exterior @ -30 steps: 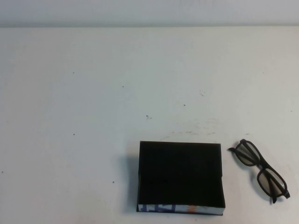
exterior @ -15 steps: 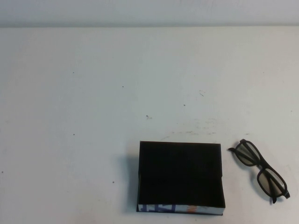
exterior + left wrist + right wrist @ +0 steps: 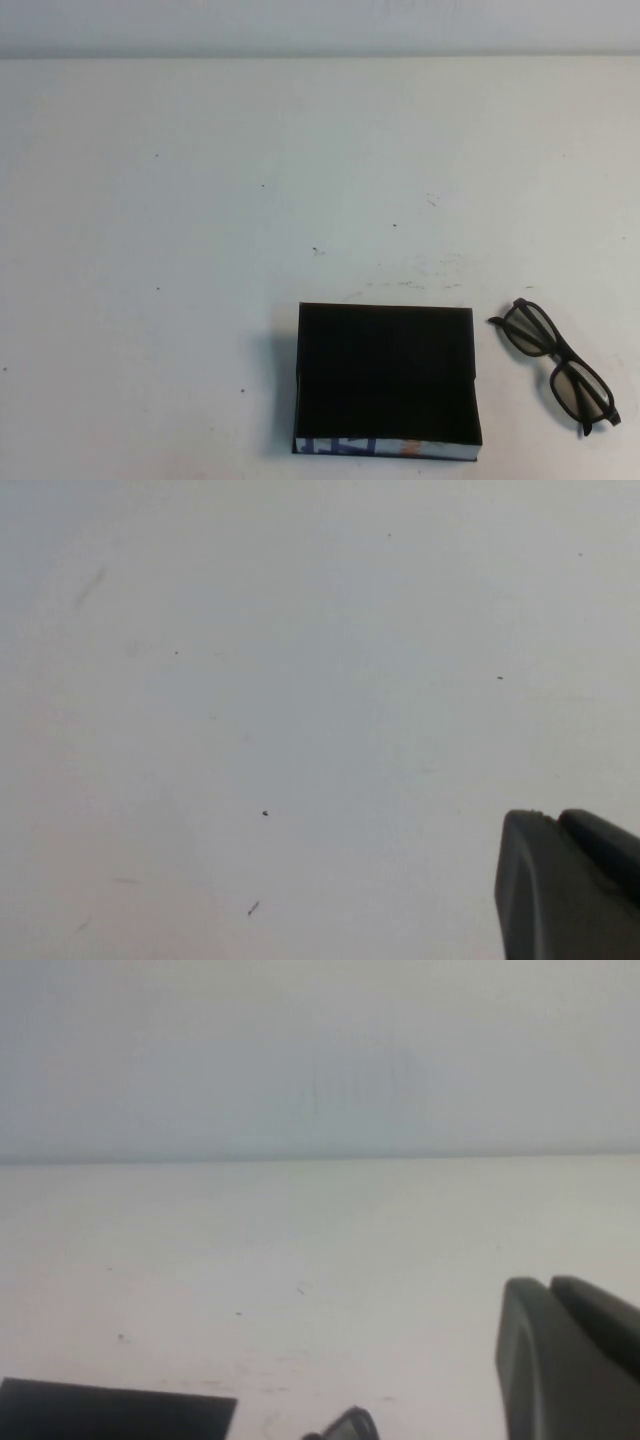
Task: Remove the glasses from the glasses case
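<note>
Glasses [image 3: 556, 366] lying flat on the white table [image 3: 200, 220] at the lower right of the high view, just beside the glasses case [image 3: 387, 378] and apart from it, outside the box. Case sitting open at lower centre, dark inside facing up, white printed strip along its bottom edge. Left gripper [image 3: 568, 885] hanging over bare table, right gripper [image 3: 570, 1360] looking across at case corner and glasses; finger state of both: closed, empty.
</note>
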You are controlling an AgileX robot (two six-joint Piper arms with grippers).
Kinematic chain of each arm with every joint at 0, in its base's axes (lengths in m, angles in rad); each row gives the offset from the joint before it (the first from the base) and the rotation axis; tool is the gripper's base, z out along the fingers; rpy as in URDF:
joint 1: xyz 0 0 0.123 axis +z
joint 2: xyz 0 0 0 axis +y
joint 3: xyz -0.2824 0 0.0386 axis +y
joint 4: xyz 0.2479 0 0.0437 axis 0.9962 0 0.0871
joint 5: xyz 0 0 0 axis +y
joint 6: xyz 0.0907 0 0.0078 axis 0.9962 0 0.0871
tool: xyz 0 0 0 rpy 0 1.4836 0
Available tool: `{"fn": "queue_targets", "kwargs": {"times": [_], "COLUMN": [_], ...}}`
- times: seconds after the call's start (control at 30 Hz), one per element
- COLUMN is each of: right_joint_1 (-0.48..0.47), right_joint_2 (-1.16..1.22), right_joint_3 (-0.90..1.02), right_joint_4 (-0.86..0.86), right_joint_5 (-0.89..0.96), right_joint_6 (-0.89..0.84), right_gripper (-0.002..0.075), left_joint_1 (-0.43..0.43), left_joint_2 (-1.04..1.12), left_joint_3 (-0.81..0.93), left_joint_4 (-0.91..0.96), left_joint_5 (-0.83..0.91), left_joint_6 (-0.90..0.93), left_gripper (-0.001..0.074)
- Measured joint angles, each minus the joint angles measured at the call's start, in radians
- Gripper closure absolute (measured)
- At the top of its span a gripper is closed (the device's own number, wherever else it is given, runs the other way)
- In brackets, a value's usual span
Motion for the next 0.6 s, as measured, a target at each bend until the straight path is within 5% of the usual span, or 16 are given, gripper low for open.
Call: {"fn": "queue_targets", "kwargs": {"times": [0.27, 0.6], "right_joint_1": [-0.104, -0.112], "right_joint_2": [-0.06, -0.06], "right_joint_3": [0.302, 0.336], "right_joint_4": [-0.006, -0.147], "right_joint_5": [-0.108, -0.047], "right_joint_6": [0.0, 0.0], "right_gripper": [0.0743, 0.0743], "left_joint_1": [0.0, 0.0], "left_joint_2": [0.0, 0.0], "left_joint_3": [0.0, 0.0], "left_joint_4": [0.0, 0.0], "left_joint_5": [0.0, 0.0], "left_joint_6": [0.0, 0.0], "left_gripper": [0.074, 0.074]}}
